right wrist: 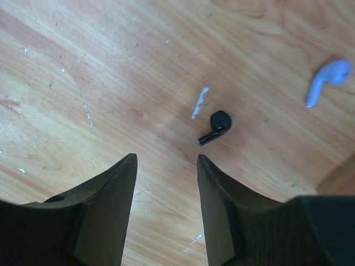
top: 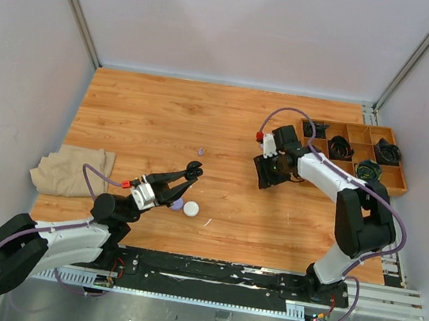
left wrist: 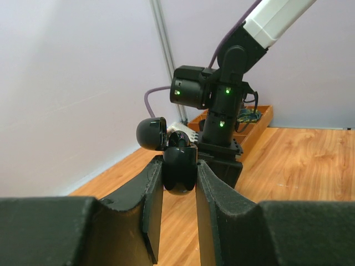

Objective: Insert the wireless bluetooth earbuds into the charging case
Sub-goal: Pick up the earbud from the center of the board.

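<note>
Right claw, spread, hovers nearer — black earbud lies just ahead, slightly right, stem slanting back; left claw pinches the open charging case.

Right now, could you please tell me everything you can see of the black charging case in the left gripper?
The black charging case is a glossy, rounded, plastic-looking shell. Its lid is flipped open, up and to the left, with a black interior showing at the hinge. The left gripper clamps its body between both fingers, apparently clear of the table.
</note>
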`<act>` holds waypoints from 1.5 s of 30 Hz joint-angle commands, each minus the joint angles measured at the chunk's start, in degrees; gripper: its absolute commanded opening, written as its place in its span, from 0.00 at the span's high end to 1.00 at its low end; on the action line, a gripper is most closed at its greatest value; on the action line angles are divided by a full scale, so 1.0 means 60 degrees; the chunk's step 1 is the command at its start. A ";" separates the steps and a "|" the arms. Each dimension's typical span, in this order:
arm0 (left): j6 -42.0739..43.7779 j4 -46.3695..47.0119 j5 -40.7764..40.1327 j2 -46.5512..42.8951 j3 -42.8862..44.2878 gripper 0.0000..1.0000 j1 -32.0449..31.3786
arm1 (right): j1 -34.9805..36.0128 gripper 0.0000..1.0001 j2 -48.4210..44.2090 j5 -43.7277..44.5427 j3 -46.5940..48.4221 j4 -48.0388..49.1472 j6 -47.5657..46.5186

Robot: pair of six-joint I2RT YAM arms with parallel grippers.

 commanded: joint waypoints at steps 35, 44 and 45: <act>0.0081 0.0055 0.0010 -0.0105 -0.0715 1.00 0.0031 | -0.0501 0.66 0.2368 0.1485 0.2259 -0.1345 0.0315; 0.0077 0.0048 0.0021 -0.0082 -0.0690 1.00 0.0031 | -0.0497 0.67 0.2697 0.1607 0.2500 -0.1354 0.0245; 0.0084 0.0043 0.0025 -0.0080 -0.0687 1.00 0.0031 | -0.0497 0.68 0.2726 0.1609 0.2511 -0.1353 0.0247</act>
